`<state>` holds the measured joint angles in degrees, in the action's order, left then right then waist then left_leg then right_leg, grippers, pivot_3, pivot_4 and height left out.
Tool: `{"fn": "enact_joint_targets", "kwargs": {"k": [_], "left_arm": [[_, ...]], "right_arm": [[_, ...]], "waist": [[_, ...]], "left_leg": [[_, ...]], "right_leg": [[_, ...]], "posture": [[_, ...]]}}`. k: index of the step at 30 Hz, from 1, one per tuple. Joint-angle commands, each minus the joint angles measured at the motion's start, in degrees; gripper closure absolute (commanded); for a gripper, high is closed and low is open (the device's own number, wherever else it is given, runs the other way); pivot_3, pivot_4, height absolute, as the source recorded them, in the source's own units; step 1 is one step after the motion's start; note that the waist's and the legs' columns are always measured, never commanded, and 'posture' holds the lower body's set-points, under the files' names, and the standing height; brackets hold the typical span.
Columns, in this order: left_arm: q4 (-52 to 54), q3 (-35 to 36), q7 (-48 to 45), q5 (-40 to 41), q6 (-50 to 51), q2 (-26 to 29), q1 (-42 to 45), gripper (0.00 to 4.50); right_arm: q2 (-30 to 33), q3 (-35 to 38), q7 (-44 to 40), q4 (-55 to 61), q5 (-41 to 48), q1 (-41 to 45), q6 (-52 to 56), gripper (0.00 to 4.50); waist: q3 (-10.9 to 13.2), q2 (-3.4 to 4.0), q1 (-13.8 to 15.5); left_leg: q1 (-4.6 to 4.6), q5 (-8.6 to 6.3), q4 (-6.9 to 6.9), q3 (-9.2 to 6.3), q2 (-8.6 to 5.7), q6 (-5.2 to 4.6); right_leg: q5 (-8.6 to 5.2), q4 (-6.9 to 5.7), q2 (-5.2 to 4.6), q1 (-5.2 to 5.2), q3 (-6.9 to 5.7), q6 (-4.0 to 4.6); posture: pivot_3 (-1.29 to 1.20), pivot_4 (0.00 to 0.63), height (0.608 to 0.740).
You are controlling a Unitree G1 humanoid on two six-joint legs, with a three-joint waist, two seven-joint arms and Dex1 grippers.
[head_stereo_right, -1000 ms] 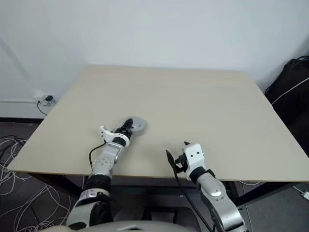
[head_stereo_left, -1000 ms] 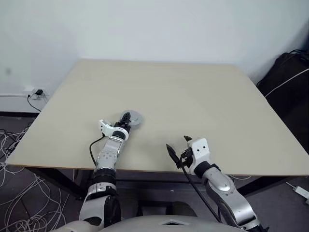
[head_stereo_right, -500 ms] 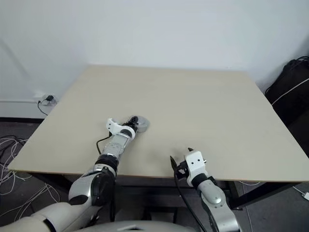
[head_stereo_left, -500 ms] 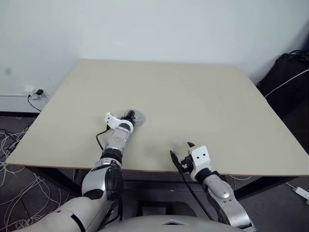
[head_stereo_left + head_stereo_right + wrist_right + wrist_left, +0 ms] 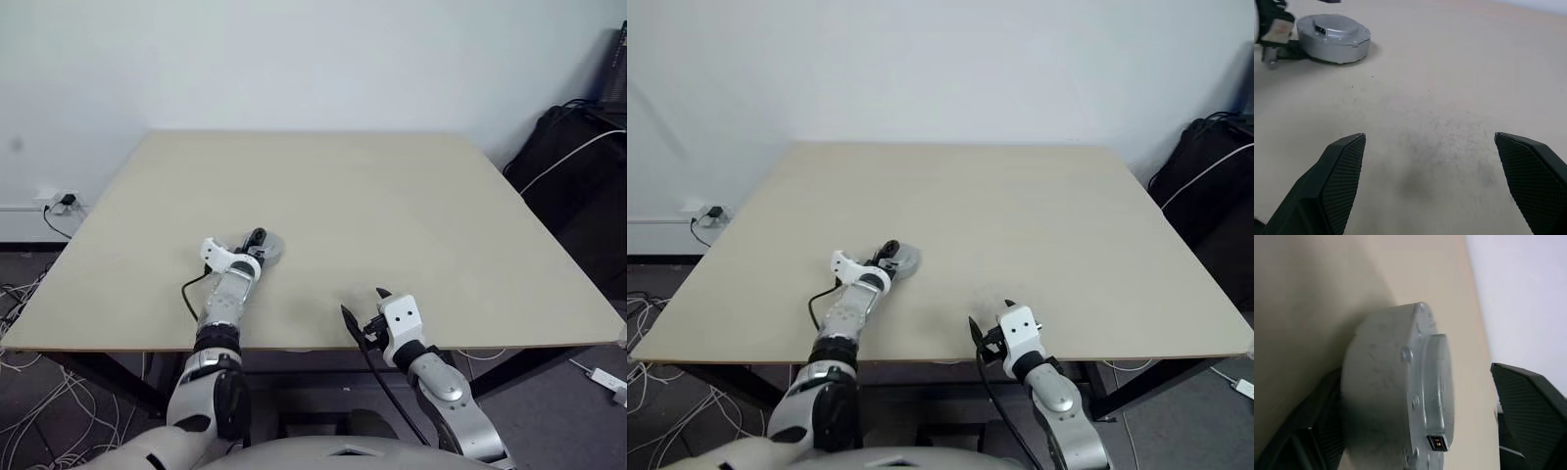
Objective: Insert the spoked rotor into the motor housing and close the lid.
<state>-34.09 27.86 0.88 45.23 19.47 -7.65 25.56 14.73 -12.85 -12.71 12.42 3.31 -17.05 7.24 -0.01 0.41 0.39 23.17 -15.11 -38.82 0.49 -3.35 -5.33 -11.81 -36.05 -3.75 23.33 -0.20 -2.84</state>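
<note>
- Beige table [image 5: 392, 206] runs broad and bare toward the upper frame; closed motor housing [image 5: 265, 247], lid [image 5: 1334, 24] on, sits centre-left
- my left gripper [image 5: 257, 241] spread around it; my right gripper [image 5: 361, 311] spread near the front edge

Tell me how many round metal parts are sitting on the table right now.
1. A closed grey motor housing with its lid on lies on the table, at the left gripper. The rotor may be hidden inside.

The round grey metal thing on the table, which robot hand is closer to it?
Left. The left gripper is right at the lid, fingers either side; the right gripper hangs apart at the table's near edge.
</note>
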Motion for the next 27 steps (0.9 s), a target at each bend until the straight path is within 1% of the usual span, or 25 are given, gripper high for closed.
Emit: {"fn": "enact_joint_targets", "kwargs": {"k": [1, 4, 6, 8, 11, 12, 14, 17, 20, 23, 27], "left_arm": [[9.26, -1.64, 3.54, -0.25, 8.97, 1.73, -7.68, 0.04], [18.07, -6.16, 0.1, -0.81, 15.78, 4.44, -14.18, 0.04], [23.62, -12.54, -5.15, -4.6, 17.48, 8.52, -19.07, 0.04], [28.43, -18.12, -10.1, -8.86, 15.03, 11.95, -23.46, 0.04], [32.81, -26.85, -15.36, -19.46, 4.63, 16.82, -28.3, 0.04], [33.66, -28.63, -16.09, -23.36, -2.97, 16.64, -30.32, 0.04], [34.54, -30.67, -16.01, -28.59, -13.54, 15.64, -33.41, 0.04], [34.08, -31.78, -13.52, -33.92, -22.97, 13.37, -36.27, 0.04], [31.27, -32.12, -7.44, -42.11, -34.79, 11.33, -38.16, 0.04], [29.1, -31.84, -3.42, -47.01, -41.23, 10.56, -39.29, 0.04], [28.02, -31.72, 0.55, -51.48, -44.93, 9.92, -40.5, 0.04]], "right_arm": [[-0.49, 1.08, -0.53, 2.36, 0.1, 1.01, 0.32, 0.0], [-0.83, 1.62, -0.57, 2.23, 0.47, 0.99, 0.57, 0.0], [-1.2, 2.17, -0.48, 2.08, 0.78, 0.81, 0.64, 0.0], [-1.69, 2.83, -0.33, 1.98, 0.99, 0.61, 0.51, 0.0], [-2.41, 3.74, 0.38, 1.59, 0.59, 0.38, -0.29, 0.0], [-2.96, 4.28, 1.21, 1.22, 0.29, 0.31, -1.18, 0.0], [-4.1, 5.22, 2.66, 0.78, 0.03, 0.08, -2.37, 0.0], [-5.61, 6.55, 4.97, -0.17, -1.21, -0.33, -4.75, 0.0], [-6.64, 7.91, 7.73, -1.98, -3.23, -1.06, -8.09, 0.0], [-7.14, 9.32, 9.92, -4.12, -4.59, -2.04, -12.25, 0.0], [-7.98, 11.1, 12.14, -6.48, -5.41, -3.51, -17.5, 0.0]], "waist": [[-0.02, 0.02, -0.45], [-0.04, 0.04, -1.19], [-0.04, 0.06, -1.23], [-0.05, 0.09, -1.21], [-0.05, 0.11, -0.95], [-0.04, 0.12, -0.84], [-0.04, 0.15, -0.68], [0.0, 0.1, 0.41], [0.04, 0.18, 1.15], [0.07, 0.21, 1.64], [0.16, 0.2, 1.72]], "left_leg": [[-0.07, 0.0, 0.01, 0.0, 0.0, 0.0], [-0.48, -0.01, 0.16, 0.02, 0.02, 0.0], [-0.68, -0.02, 0.29, 0.04, 0.02, 0.01], [-0.73, -0.02, 0.39, 0.05, 0.02, 0.02], [-0.78, 0.01, 0.62, 0.1, 0.01, 0.06], [-0.78, 0.03, 0.72, 0.11, 0.01, 0.1], [-0.72, 0.05, 0.86, 0.16, 0.0, 0.13], [-0.41, 0.06, 0.94, 0.25, 0.01, 0.15], [-0.34, 0.05, 1.0, 0.32, 0.01, 0.14], [-0.35, 0.05, 1.03, 0.43, 0.01, 0.13], [-0.35, 0.03, 1.02, 0.49, 0.01, 0.09]], "right_leg": [[-0.1, -0.01, 0.0, -0.06, 0.02, 0.17], [-0.16, -0.03, 0.03, -0.35, 0.1, 0.24], [-0.21, 0.01, 0.02, -0.5, 0.12, 0.25], [-0.23, 0.02, 0.03, -0.49, 0.15, 0.3], [-0.27, 0.05, -0.01, -0.42, 0.2, 0.39], [-0.31, 0.05, -0.04, -0.39, 0.22, 0.46], [-0.33, 0.06, -0.08, -0.25, 0.25, 0.5], [-0.33, 0.05, -0.12, 0.11, 0.31, 0.53], [-0.34, 0.05, -0.18, 0.19, 0.3, 0.53], [-0.37, 0.05, -0.22, 0.19, 0.32, 0.5], [-0.47, 0.05, -0.22, 0.19, 0.34, 0.31]], "posture": [[0.0, 0.0, 0.74], [0.0, 0.0, 0.74], [0.0, 0.0, 0.74], [0.0, 0.0, 0.74], [0.0, 0.0, 0.74], [0.0, 0.0, 0.74], [0.0, 0.0, 0.74], [0.0, 0.0, 0.74], [0.0, 0.0, 0.74], [0.0, 0.0, 0.74], [0.0, 0.0, 0.74]]}}
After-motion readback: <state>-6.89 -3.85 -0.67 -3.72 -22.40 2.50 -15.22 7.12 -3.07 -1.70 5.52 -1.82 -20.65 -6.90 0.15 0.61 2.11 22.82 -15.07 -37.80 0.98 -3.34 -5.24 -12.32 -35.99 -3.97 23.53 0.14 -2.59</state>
